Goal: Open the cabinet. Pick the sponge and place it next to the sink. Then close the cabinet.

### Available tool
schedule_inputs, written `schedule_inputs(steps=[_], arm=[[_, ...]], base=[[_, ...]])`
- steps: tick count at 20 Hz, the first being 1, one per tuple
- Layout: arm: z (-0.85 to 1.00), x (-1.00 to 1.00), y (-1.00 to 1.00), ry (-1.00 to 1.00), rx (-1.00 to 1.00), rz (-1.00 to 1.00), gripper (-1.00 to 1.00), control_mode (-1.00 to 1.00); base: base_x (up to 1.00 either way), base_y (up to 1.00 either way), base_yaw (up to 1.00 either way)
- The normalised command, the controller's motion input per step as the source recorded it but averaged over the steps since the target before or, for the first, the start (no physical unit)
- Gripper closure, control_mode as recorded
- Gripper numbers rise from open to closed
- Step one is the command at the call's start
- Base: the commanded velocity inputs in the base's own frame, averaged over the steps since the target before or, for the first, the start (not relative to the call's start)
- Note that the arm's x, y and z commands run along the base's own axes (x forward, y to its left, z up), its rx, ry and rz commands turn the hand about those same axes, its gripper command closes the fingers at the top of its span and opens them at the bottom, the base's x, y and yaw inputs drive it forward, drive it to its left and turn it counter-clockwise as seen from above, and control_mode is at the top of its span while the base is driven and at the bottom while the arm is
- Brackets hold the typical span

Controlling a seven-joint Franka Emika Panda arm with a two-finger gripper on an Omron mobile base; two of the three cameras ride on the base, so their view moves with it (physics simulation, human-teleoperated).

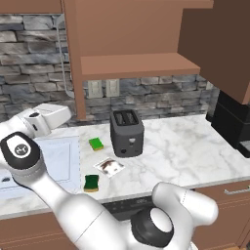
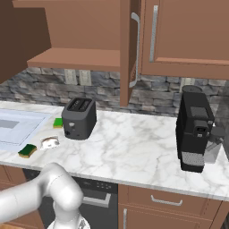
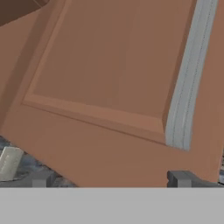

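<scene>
The claw (image 3: 111, 179) is standing wide open with nothing between its tips, facing a cabinet door panel up close in the hand view; the door's silver bar handle (image 3: 186, 87) is running just above the right fingertip (image 3: 183, 178).

In the base views the cabinet (image 1: 132, 44) is hanging with both doors swung out, and its one visible shelf (image 2: 76, 58) is showing nothing on it (the upper part is cut off). The right door is sitting edge-on in the right base view, its handle (image 2: 134, 49) jutting toward the neighbouring narrower cabinet (image 2: 188, 36).

Below, the marble surface (image 1: 185, 151) is offering broad free room between the toaster (image 1: 126, 132) and the black coffee machine (image 2: 194, 129), which the right base view is showing whole. The sponge (image 1: 91, 182) is lying near the front edge, just beside the sink (image 1: 58, 161) rim, with a small picture card (image 1: 109, 166) close by. A brighter green sponge (image 1: 96, 143) is resting between sink and toaster. The basin itself is looking bare.
</scene>
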Motion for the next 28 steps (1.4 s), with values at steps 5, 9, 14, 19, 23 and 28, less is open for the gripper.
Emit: schedule_inputs(steps=[5,9,14,19,23,28], arm=[[0.0,0.0,-0.01,0.0,0.0,-0.06,-1.0,-1.0],[0.0,0.0,-0.1,0.0,0.0,-0.06,-1.0,-1.0],[0.0,0.0,-0.2,0.0,0.0,-0.06,-1.0,-1.0],[0.0,0.0,-0.46,0.0,0.0,-0.01,-1.0,-1.0],[0.0,0.0,-0.53,0.0,0.0,0.0,-1.0,-1.0],[0.0,0.0,-0.55,0.0,0.0,0.0,-1.0,-1.0]], base=[[0.0,0.0,0.0],[0.0,0.0,0.0],[0.0,0.0,0.0],[0.0,0.0,0.0],[0.0,0.0,0.0],[0.0,0.0,0.0]])
